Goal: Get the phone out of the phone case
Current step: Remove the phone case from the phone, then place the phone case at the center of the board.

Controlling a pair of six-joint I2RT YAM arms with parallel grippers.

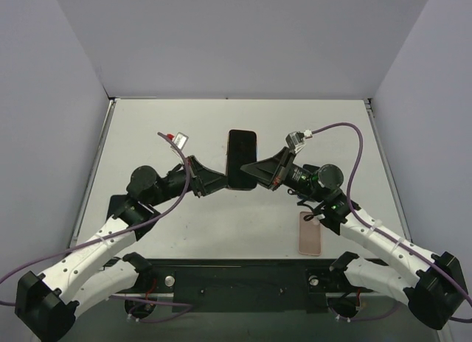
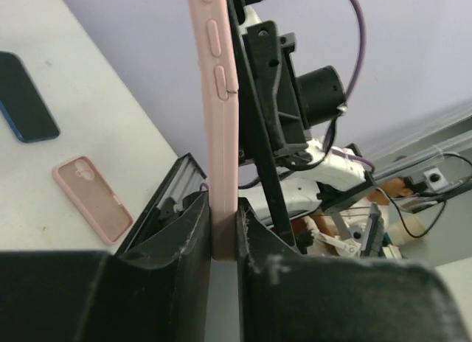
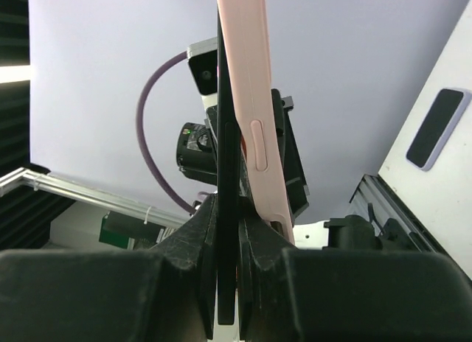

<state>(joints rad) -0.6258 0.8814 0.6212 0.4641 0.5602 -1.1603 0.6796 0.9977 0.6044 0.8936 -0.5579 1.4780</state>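
Observation:
A black phone (image 1: pixel 241 154) in a pink case is held flat above the middle of the table, between both grippers. My left gripper (image 1: pixel 223 183) is shut on the edge of the pink case (image 2: pixel 214 99); it shows in its own view (image 2: pixel 223 209) with the phone (image 2: pixel 254 143) beside the case. My right gripper (image 1: pixel 254 172) is shut on the black phone (image 3: pixel 227 158); it shows in its own view (image 3: pixel 227 209). There the pink case (image 3: pixel 254 113) leans away from the phone's edge. In the top view the case is hidden under the phone.
An empty pink case (image 1: pixel 310 233) lies on the table at the near right and also shows in the left wrist view (image 2: pixel 92 198). A second dark phone (image 2: pixel 22 99) with a pale rim (image 3: pixel 436 128) lies on the table; the top view does not show it apart.

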